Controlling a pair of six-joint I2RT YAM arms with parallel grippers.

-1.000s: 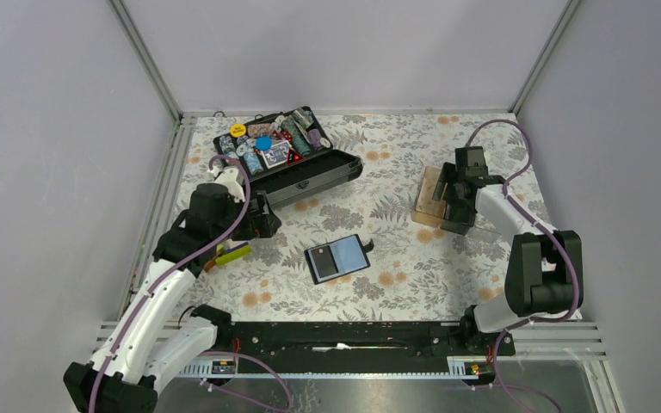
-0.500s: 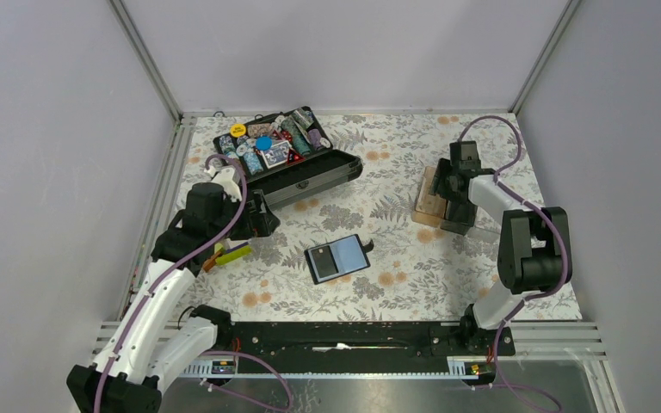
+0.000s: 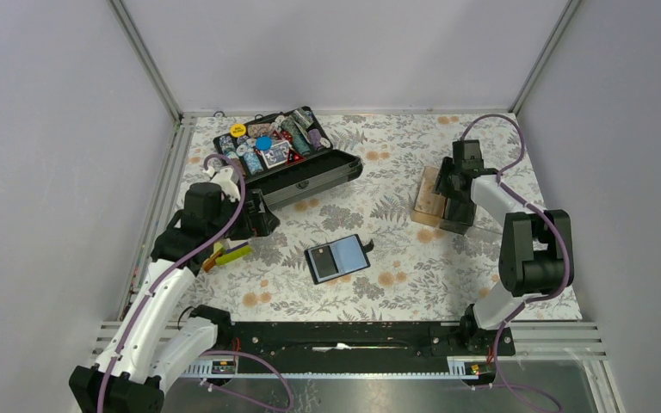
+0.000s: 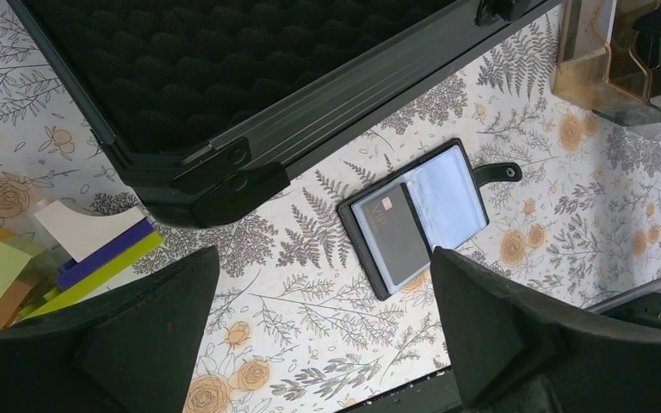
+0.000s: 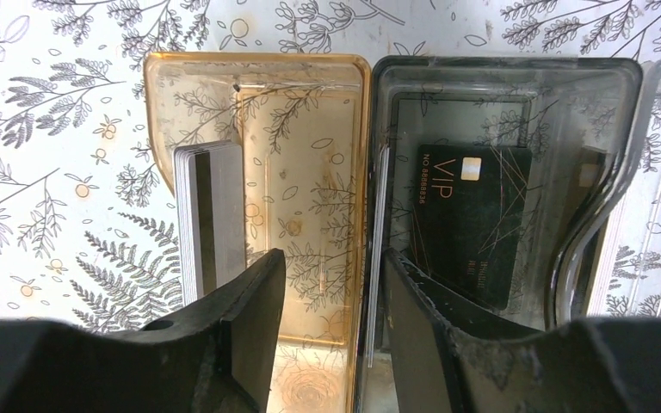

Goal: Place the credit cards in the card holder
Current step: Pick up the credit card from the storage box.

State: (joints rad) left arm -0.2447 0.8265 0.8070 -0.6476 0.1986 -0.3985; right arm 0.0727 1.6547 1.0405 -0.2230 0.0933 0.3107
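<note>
worktop [image 3: 396,258]: floral print, grey walls [image 3: 353,52] around
left gripper [image 4: 323,254]: wide open, empty; card holder [image 4: 413,219] ahead, lying open
right gripper [image 5: 331,258]: half open, empty; credit cards [image 5: 211,215] upright in amber tray [image 5: 258,60], just left

Your left arm [image 3: 151,301] and right arm [image 3: 487,191] match: glossy white shells on the long links, chunky black housings at every joint, and a purple cable [image 3: 492,117] looping alongside each (loose, arching clear of the links). The left end effector [image 4: 323,258] and right end effector [image 5: 334,258] carry broad matte black fingers [image 5: 241,318], wedge-shaped and blunt at the tips.
</note>
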